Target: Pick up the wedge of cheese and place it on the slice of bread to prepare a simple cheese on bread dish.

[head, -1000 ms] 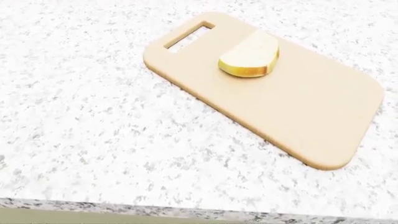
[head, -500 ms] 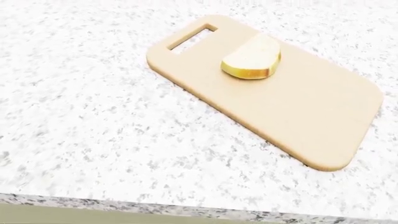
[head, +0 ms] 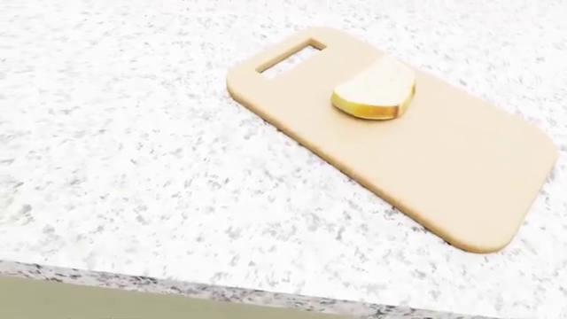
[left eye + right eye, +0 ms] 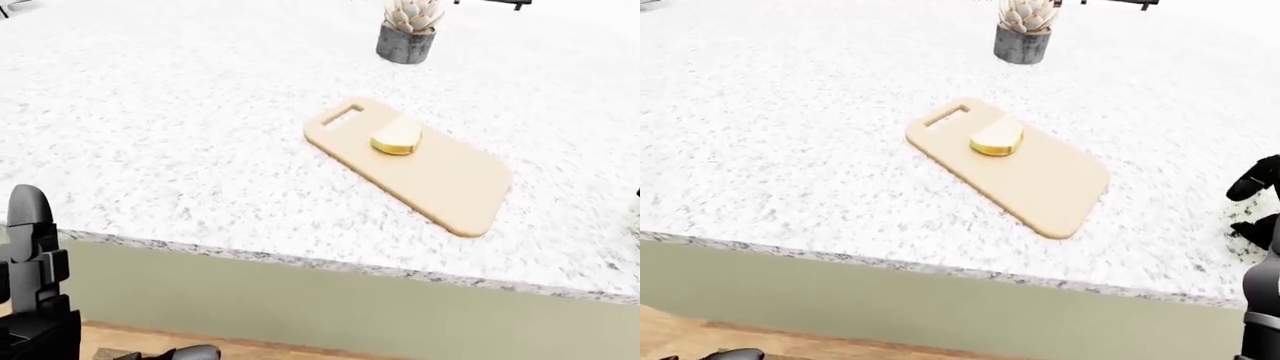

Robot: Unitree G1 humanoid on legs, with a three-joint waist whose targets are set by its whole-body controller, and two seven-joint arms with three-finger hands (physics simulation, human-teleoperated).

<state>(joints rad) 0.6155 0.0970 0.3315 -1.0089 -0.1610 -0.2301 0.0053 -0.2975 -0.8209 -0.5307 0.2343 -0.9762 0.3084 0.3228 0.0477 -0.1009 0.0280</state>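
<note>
A slice of bread point(image 3: 374, 92) with a golden crust lies on a tan wooden cutting board point(image 3: 460, 166), toward its handle end. The board lies at an angle on a speckled white stone counter point(image 3: 133, 166). A pale speckled piece, likely the wedge of cheese, shows partly at the right edge of the eye views, by my right hand. My right hand point(image 4: 1252, 206) shows as dark fingers at the right edge of the right-eye view, over the counter to the right of the board, fingers apart. My left hand point(image 4: 30, 247) hangs low at the bottom left of the left-eye view, below the counter edge; its grip is unclear.
A grey pot with a pale spiky plant point(image 4: 405, 41) stands on the counter above the board in the left-eye view. The counter's near edge point(image 4: 300, 259) runs across the lower part, with a green cabinet face and wooden floor below.
The whole head view has shifted: the board and bread now sit a little further right and lower in the picture. The camera moved; the things on the counter did not.
</note>
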